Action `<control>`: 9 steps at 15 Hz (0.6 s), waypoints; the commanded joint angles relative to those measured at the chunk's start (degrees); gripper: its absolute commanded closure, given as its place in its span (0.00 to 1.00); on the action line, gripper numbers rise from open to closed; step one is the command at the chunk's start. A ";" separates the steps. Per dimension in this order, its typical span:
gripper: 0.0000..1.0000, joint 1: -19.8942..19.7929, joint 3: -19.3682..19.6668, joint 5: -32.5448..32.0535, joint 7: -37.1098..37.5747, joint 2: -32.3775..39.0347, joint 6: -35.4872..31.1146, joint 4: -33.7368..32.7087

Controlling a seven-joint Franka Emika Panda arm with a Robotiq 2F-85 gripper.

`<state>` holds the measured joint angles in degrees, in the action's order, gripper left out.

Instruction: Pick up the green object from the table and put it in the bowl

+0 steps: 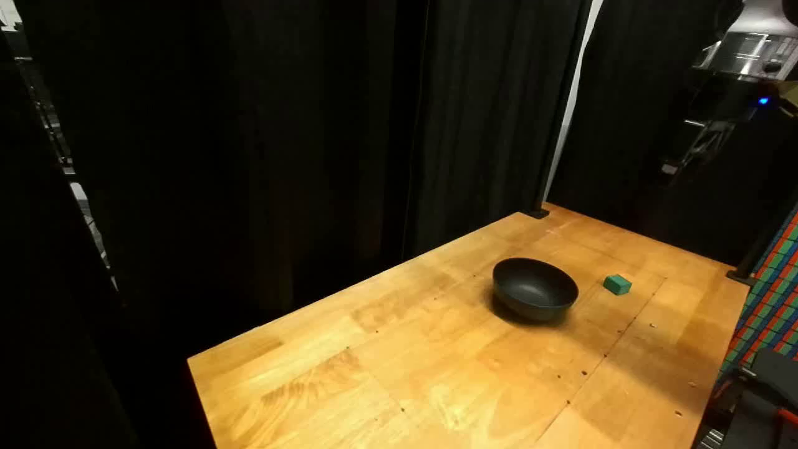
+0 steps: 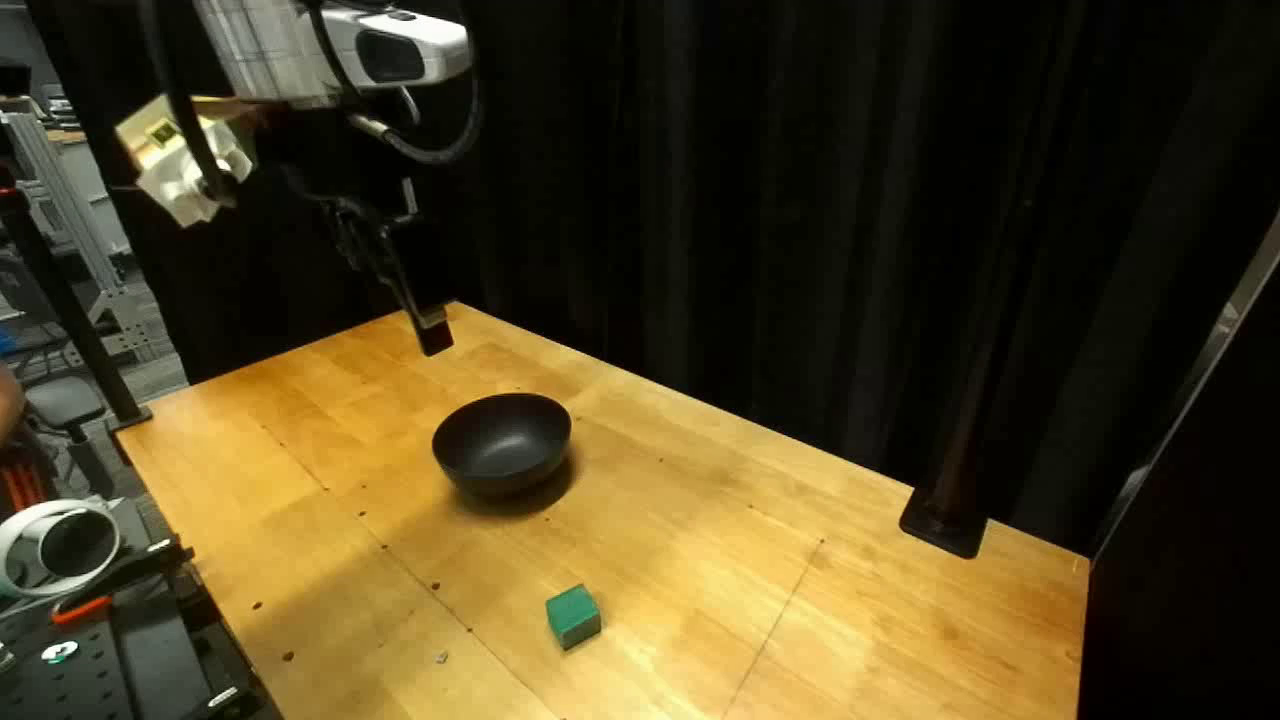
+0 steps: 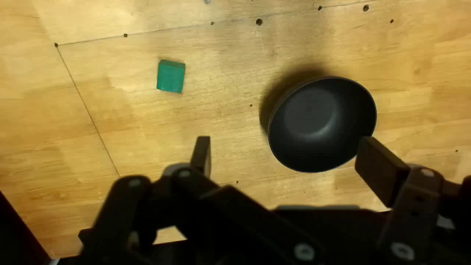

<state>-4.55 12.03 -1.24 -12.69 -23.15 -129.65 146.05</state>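
Table [image 2: 680, 560], one in number, bears one black bowl [image 2: 505, 440] and one green block [image 2: 573, 617]. In both exterior views the block lies directly on the tabletop, near the bowl and apart from it. One gripper [image 3: 289, 160] hangs above, released, its two fingers [image 3: 381, 171] spread wide; in the wrist view one fingertip overlaps the bowl's rim. Two black post feet [image 2: 943, 528] stand at the table's edges in an exterior view.

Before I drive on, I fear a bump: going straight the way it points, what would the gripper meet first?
Probably the black bowl, ahead of the open gripper, though depth is unclear.
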 commanded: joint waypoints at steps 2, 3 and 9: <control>0.00 -0.68 -0.65 0.35 -0.26 -0.01 0.13 -0.36; 0.00 -0.68 -0.65 0.35 -0.26 -0.04 0.13 -0.38; 0.00 -1.96 1.38 1.86 -0.10 12.97 -4.18 -3.38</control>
<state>-5.49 12.42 -0.95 -12.31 -19.10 -130.57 145.67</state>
